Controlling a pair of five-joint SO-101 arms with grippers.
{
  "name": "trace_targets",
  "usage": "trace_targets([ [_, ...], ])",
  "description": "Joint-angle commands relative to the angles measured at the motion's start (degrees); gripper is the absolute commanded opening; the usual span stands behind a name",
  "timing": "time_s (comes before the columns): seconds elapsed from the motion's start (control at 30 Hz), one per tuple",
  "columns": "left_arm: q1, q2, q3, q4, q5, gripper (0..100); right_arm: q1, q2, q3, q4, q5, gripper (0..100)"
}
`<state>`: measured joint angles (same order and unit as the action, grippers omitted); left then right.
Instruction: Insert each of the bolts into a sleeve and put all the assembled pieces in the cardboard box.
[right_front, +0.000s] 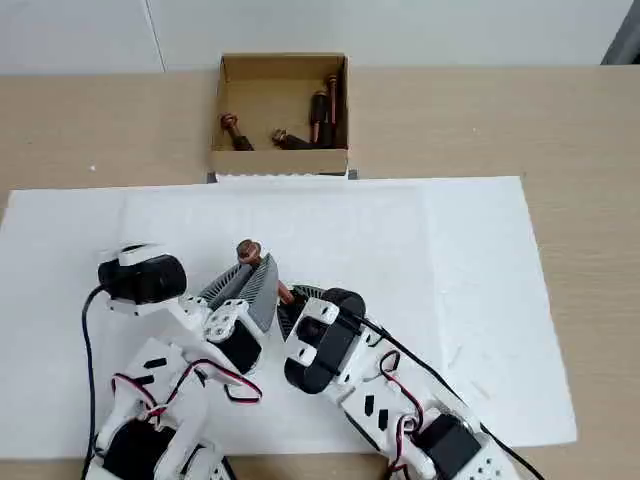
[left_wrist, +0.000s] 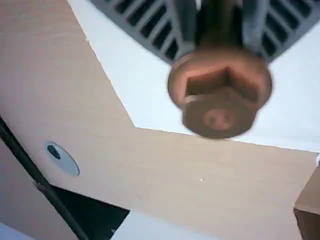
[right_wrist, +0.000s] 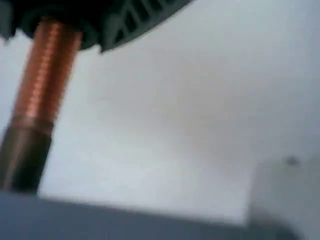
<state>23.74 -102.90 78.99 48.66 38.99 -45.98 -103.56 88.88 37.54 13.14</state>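
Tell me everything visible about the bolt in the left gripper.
The bolt is copper-coloured metal, with a hexagonal head on a round flange. Its shank runs back between the grey ribbed fingers of the left gripper, which is shut on it. In the high view its head pokes out past their tips, above the white sheet, pointing toward the cardboard box.

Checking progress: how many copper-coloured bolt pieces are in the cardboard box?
4 in the brown cardboard box: one copper-coloured bolt piece at left, one in the middle, two side by side at right. More may be hidden.
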Motion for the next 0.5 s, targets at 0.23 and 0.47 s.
trace_targets([
  [0.23, 4.4, -0.6, 0.7, 2.5, -4.1, 1, -0.1, -0.3, -3.9, -1.5, 2.8, 0.2],
  [0.47, 2.5, -0.4, 0.5, 2.6, -4.8, 19, 0.5, -0.3, -3.8, -1.5, 3.0, 0.2],
])
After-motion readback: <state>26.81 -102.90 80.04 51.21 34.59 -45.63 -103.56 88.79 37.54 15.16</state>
